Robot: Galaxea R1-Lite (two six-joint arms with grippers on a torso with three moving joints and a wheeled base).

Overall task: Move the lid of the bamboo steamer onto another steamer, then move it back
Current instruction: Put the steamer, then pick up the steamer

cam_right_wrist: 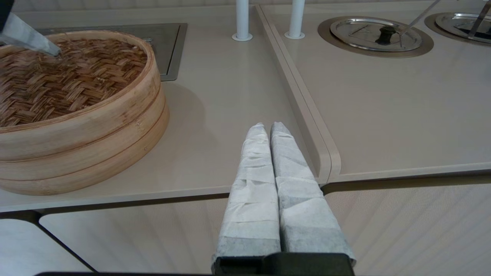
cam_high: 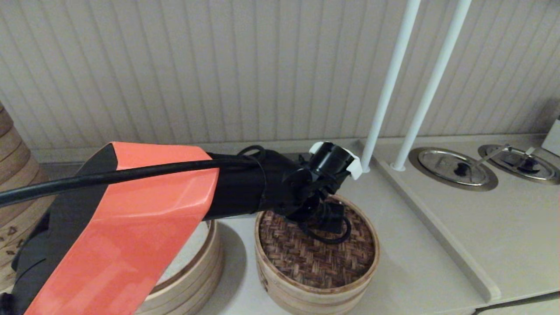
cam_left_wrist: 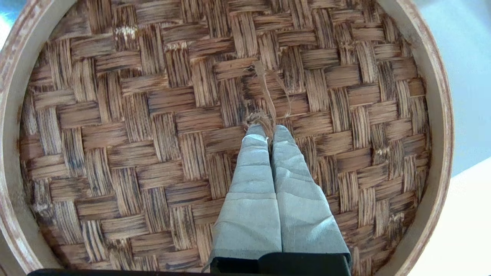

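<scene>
Left pincer (cam_left_wrist: 268, 132) nips lid (cam_left_wrist: 153, 134) tuft (cam_left_wrist: 264, 115), hidden overhead.

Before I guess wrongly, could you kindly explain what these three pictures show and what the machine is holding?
This is a two-armed robot. One picture looks down from its head; the other two come from cameras on each wrist. The orange left arm reaches over a counter, and its left gripper is shut on a small fibre loop at the centre of the bamboo steamer lid, which sits on a basket. A second basket stands beside it, mostly hidden by the arm. The right gripper waits, shut and empty, at the counter edge. Two metal lids lie further right.
</scene>
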